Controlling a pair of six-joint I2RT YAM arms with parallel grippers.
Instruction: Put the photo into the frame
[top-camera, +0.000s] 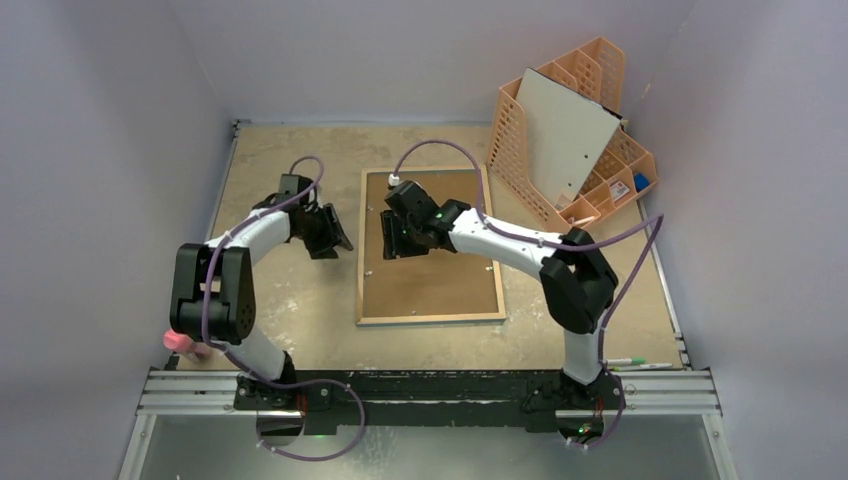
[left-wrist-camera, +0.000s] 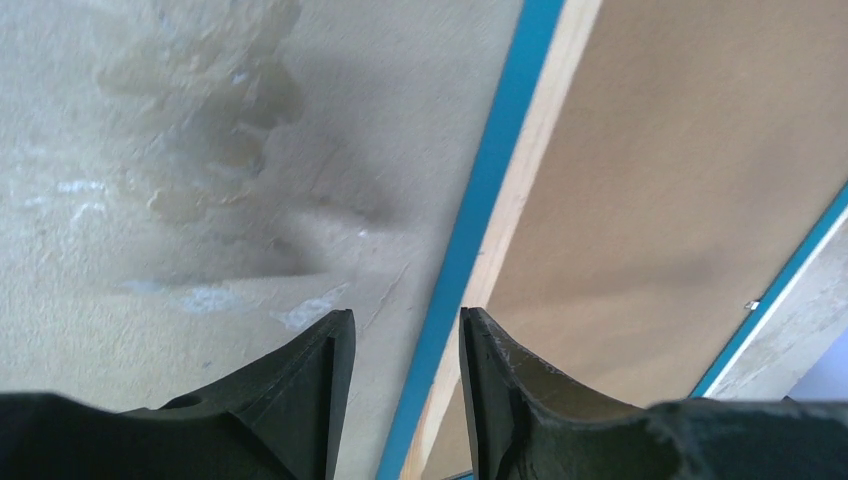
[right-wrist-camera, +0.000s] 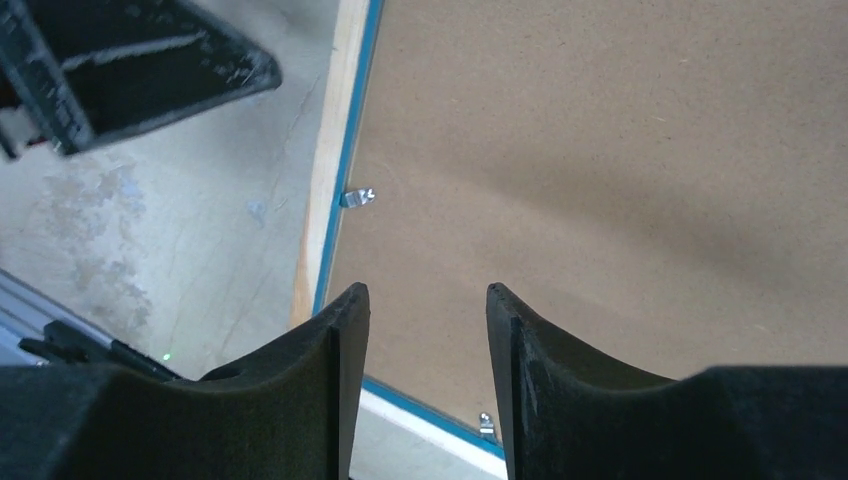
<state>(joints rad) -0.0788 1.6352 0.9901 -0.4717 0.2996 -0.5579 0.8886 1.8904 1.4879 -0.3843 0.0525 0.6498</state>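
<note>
Frame (top-camera: 431, 318) lies face down at centre of table (top-camera: 290, 300), wood rim up, brown backing (top-camera: 440, 285) seated inside it. Photo not visible in any of 3 views; likely under the backing, can't confirm. Left gripper (left-wrist-camera: 405, 316) hovers at frame's left edge, fingers apart, nothing between. Right gripper (right-wrist-camera: 427, 292) over the backing near that same edge, fingers apart, empty. Metal tab (right-wrist-camera: 357, 197) at rim; pressed down or not, can't tell. Judgement: loading looks done; securing tabs possibly left.
</note>
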